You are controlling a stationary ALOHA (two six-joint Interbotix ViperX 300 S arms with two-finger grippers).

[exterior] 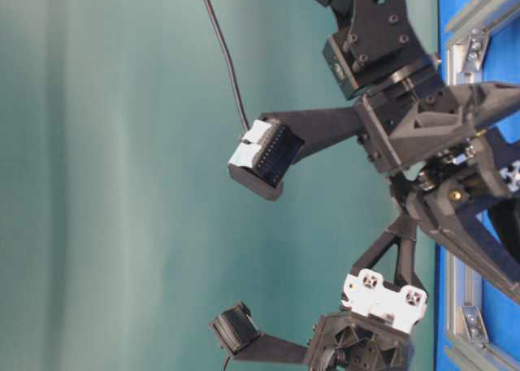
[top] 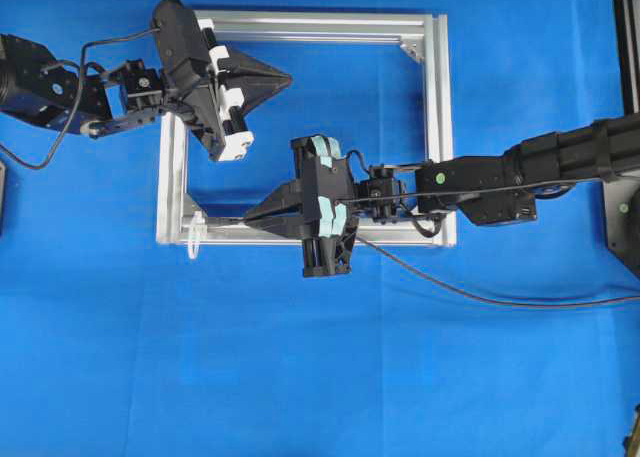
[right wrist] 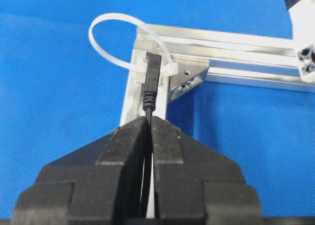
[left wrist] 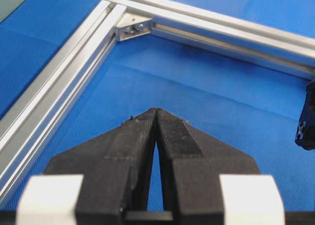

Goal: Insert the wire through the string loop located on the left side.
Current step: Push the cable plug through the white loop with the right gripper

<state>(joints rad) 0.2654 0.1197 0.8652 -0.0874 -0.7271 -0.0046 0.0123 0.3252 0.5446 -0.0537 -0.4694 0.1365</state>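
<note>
right gripper [right wrist: 148,117] clamped on the wire [right wrist: 150,82], plug tip poking out ahead, over the frame [right wrist: 221,43] corner just beside the string loop [right wrist: 110,38]. left gripper [left wrist: 156,112] shut on nothing, parked above blue cloth inside the frame. risk judged: tip aimed at the loop, close beside the bracket; likely to snag the frame or push the limp loop aside.

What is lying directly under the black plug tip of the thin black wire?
Under the black plug tip of the thin black wire, the silver aluminium frame corner and the white string loop's clasp are visible. What lies directly beneath the plug is only partly covered.
</note>
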